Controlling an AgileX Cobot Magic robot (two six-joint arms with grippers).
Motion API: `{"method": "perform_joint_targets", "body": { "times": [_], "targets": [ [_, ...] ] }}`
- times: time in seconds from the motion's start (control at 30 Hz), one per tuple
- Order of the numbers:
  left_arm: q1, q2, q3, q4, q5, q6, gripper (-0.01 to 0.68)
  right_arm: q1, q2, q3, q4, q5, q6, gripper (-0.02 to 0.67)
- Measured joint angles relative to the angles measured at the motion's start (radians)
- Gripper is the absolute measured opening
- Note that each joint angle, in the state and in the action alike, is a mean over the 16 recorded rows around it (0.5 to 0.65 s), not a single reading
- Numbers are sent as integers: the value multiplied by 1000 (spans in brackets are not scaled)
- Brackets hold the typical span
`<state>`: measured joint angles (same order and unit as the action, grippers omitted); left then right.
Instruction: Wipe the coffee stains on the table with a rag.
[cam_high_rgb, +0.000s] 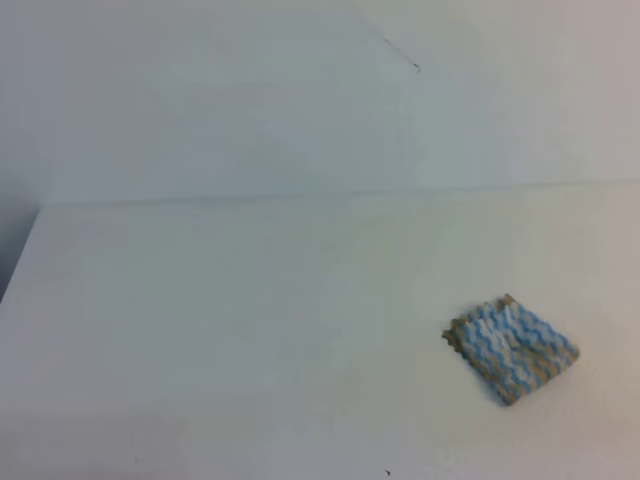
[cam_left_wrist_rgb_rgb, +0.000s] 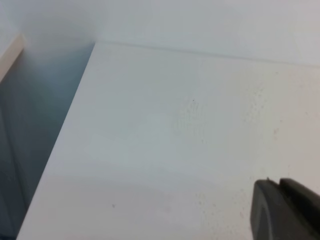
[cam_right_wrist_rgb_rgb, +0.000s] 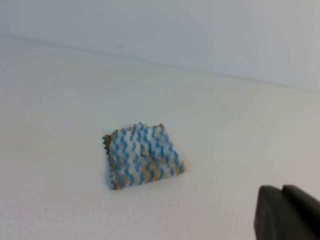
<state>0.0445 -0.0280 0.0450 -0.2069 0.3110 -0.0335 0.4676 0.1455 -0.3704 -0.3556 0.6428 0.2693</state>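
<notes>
Rag (cam_high_rgb: 511, 347) is lying loose on the right side of the table (cam_high_rgb: 200, 330), no obvious coffee stain showing, and both grippers are barely in frame so I can't tell their fingers' state — I'd pinch the rag's middle from above, then wipe flat.

Rag (cam_high_rgb: 511, 348) flat on white table (cam_high_rgb: 250, 330)

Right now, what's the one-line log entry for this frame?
rag: flat on table, right side, not held | stain: none visible | left gripper: over bare table | right gripper: short of rag
</notes>
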Motion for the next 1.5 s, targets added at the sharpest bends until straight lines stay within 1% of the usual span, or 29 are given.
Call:
{"method": "perform_joint_targets", "body": {
  "times": [0.2, 0.37, 0.5, 0.8, 0.97, 1.13, 1.5],
  "targets": [
    [0, 0, 0, 0, 0, 0, 0, -6, 0, 2, 0, -5, 0, -1],
    [0, 0, 0, 0, 0, 0, 0, -60, 0, 5, 6, -10, 0, -1],
    [0, 0, 0, 0, 0, 0, 0, -148, -1, 8, 20, -17, 0, -1],
    [0, 0, 0, 0, 0, 0, 0, -417, -41, 74, 62, -59, 0, -1],
    [0, 0, 0, 0, 0, 0, 0, -508, -88, 136, 83, -96, 0, -1],
    [0, 0, 0, 0, 0, 0, 0, -543, -129, 188, 100, -127, 0, -2],
    [0, 0, 0, 0, 0, 0, 0, -548, -150, 289, 199, -195, 1, -2]
  ]
}}
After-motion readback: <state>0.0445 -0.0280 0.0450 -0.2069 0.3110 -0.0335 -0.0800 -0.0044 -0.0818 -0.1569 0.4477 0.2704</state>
